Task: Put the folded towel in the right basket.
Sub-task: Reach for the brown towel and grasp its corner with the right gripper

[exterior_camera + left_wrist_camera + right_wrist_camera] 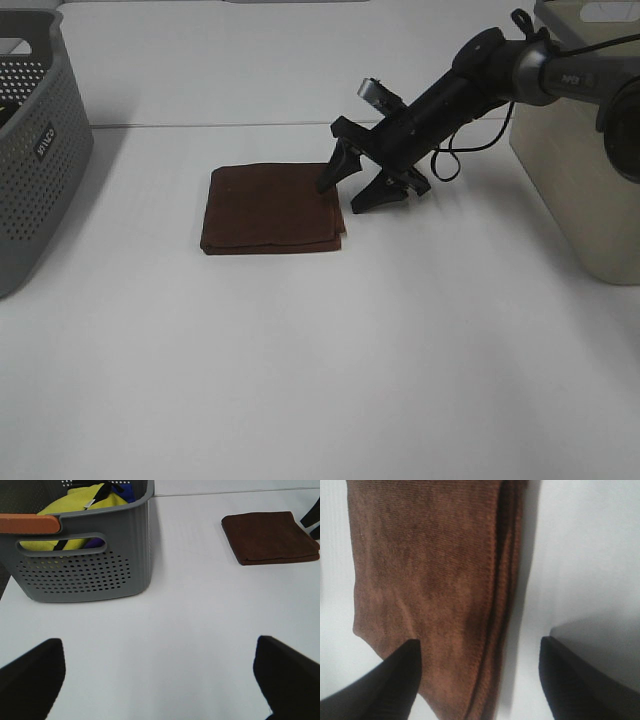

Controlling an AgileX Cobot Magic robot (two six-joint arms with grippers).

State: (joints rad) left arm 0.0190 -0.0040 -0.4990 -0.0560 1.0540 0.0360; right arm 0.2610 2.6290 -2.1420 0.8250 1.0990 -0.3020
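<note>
A folded brown towel (270, 209) lies flat on the white table, left of centre. It shows in the left wrist view (270, 536) and fills the right wrist view (430, 575). My right gripper (342, 193) is open at the towel's right edge: one finger is over the towel, the other over bare table beside it. The right basket (585, 180) is a beige bin at the right edge. My left gripper (160, 672) is open and empty, out of the exterior high view, near the grey basket.
A grey perforated basket (35, 150) stands at the left edge; the left wrist view shows it (85, 565) holding yellow and blue items. A black cable (455, 150) hangs from the right arm.
</note>
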